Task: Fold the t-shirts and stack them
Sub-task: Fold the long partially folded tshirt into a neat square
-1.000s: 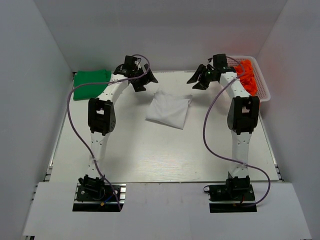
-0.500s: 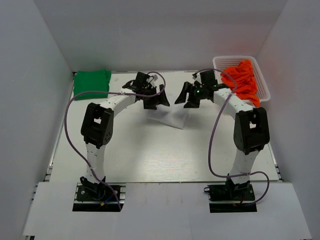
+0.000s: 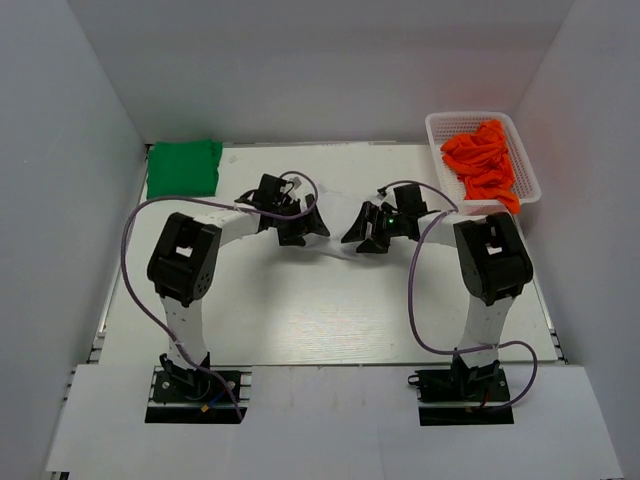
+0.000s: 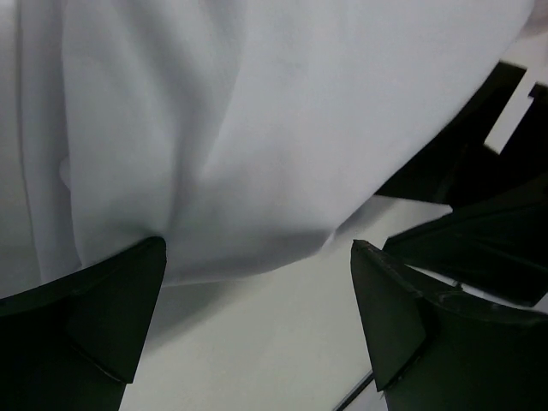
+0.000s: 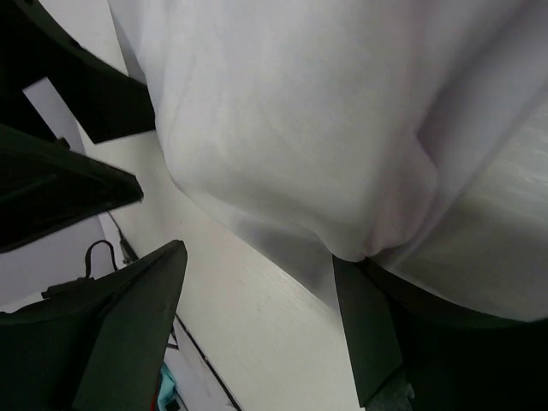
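Note:
A folded white t-shirt (image 3: 334, 222) lies mid-table, mostly covered from above by both grippers. My left gripper (image 3: 300, 228) is open at its left near corner. In the left wrist view the white t-shirt (image 4: 257, 128) fills the top, its near edge lies between the open left gripper (image 4: 257, 257), and the left finger (image 4: 103, 317) touches the cloth. My right gripper (image 3: 366, 232) is open at the right near corner. The right wrist view shows the white t-shirt (image 5: 325, 120) draped over the right finger (image 5: 368, 334) of the open right gripper (image 5: 257, 257). A folded green t-shirt (image 3: 184, 168) rests far left.
A white lattice basket (image 3: 470, 116) holding orange cloth (image 3: 482, 160) stands at the far right corner. White walls close in the table (image 3: 320, 310) on three sides. Purple cables loop beside each arm.
Both arms swung inward and down from the far side to the white t-shirt's near corners. The right gripper opened wider; the left stayed open.

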Action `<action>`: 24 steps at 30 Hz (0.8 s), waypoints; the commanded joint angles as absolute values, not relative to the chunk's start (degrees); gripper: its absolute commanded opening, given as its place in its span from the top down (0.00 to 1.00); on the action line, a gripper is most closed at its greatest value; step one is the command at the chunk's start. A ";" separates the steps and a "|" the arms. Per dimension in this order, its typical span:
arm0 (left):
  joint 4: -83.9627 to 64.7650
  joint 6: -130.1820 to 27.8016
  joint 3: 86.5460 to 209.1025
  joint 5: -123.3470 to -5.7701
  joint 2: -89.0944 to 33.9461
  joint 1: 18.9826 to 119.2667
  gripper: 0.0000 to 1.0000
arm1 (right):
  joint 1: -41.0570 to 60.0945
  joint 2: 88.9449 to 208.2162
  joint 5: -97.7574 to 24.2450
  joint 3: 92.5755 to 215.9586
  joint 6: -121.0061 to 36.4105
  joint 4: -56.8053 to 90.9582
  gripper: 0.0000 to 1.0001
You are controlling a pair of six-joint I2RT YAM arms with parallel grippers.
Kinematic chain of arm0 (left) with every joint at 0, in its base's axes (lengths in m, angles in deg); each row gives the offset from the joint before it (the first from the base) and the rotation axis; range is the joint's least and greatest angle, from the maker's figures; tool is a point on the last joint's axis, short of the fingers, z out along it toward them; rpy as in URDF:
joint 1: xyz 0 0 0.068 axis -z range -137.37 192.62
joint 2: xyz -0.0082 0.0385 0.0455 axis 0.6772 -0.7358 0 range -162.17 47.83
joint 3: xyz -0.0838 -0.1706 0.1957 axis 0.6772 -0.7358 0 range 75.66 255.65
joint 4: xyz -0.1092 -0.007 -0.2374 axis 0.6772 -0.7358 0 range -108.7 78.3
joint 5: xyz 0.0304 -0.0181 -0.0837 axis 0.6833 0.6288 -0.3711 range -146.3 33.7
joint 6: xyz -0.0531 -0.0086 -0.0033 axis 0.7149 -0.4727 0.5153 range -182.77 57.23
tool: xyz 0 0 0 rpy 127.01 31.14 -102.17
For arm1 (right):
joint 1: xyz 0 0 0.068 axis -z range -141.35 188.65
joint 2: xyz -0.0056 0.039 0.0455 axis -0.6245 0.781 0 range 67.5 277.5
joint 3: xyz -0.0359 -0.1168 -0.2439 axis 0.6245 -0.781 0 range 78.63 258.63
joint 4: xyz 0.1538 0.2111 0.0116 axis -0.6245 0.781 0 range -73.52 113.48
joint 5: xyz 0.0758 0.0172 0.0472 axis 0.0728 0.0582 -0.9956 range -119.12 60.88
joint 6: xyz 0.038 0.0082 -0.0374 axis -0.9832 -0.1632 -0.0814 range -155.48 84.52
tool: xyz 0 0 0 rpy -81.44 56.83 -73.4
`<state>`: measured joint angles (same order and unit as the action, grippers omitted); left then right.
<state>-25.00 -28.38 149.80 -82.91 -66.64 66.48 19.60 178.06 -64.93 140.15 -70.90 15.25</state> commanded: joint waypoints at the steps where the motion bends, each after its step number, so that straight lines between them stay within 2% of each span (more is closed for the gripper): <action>1: -27.00 -28.40 141.24 -82.23 -60.65 67.49 0.00 | 18.87 177.63 -66.20 135.51 -70.64 11.03 0.24; 6: -28.04 -29.45 131.32 -86.08 -52.73 69.43 0.00 | 17.82 171.48 -67.35 128.66 -63.79 18.38 0.24; 10: -38.57 -30.95 128.92 -88.30 -44.83 71.89 0.00 | 16.06 162.02 -67.00 123.46 -58.00 27.44 0.26; 15: -49.75 -32.36 134.44 -74.08 -31.29 72.42 0.00 | 14.83 147.50 -62.53 125.73 -53.68 37.12 0.24; 17: -50.37 -30.87 135.77 -65.93 -28.04 71.11 0.00 | 15.35 144.60 -58.49 128.53 -53.33 39.33 0.13; 19: -46.27 -30.87 135.77 -60.21 -28.02 71.10 0.00 | 15.44 143.44 -51.72 129.78 -53.41 38.72 0.10; 21: -44.32 -31.56 136.99 -59.90 -31.77 71.10 0.00 | 15.62 144.31 -45.16 132.59 -55.52 38.54 0.10; 24: -42.11 -33.14 141.91 -59.29 -38.45 70.58 0.00 | 16.06 148.09 -42.66 136.37 -58.24 38.28 0.10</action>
<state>-43.65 -31.28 139.20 -64.31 -32.18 71.01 15.53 145.32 -50.39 133.53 -56.59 36.34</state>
